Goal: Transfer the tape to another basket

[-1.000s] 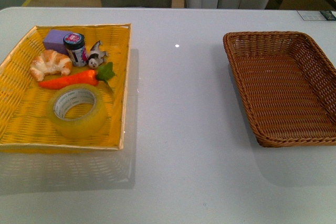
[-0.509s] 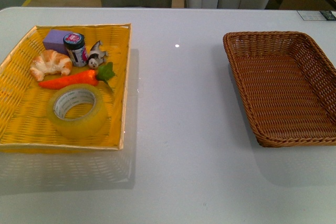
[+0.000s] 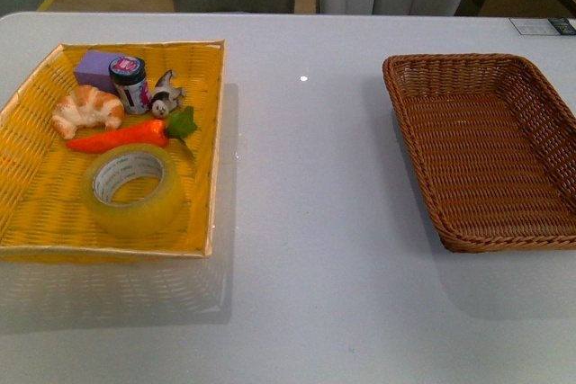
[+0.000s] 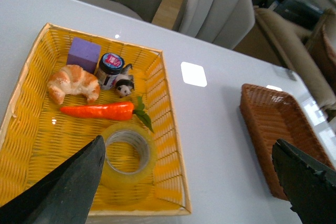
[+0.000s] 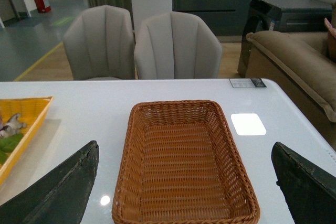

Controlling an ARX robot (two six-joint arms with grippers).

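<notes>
Two grippers are seen only in the wrist views, and both stand with fingers spread wide apart, clamped on nothing. The left gripper [image 4: 187,148] hangs above the near end of the yellow tray [image 3: 214,177]. The tape [image 4: 128,181] lies flat on its side below and just ahead of that gripper. It sits closer to one finger than to the other, so it is not centred in the gap. Just beyond the roll, further from the gripper, a carrot [image 3: 117,138] lies crosswise, near the roll or perhaps touching it with its leaves. A croissant [image 3: 87,107] and other small items sit beyond that.

The roll is judged to be light and stiff. Its wound body should keep its shape under a squeeze, and the white inner core adds rigidity. The outer face looks glossy and is likely to be slippery, and a round wall gives flat fingers little contact. A hold across the ring wall, with one finger lowered into the open centre and the other outside, is therefore judged the surer choice. The side of the ring away from the carrot is the better place, since that side is free of neighbours. The woven tray floor may flex slightly if it is pressed.

The basket [image 5: 123,182] lies empty on the table [image 3: 306,177], below and ahead of the right gripper [image 5: 185,149], well apart from the tape. Nothing has been lifted yet.
</notes>
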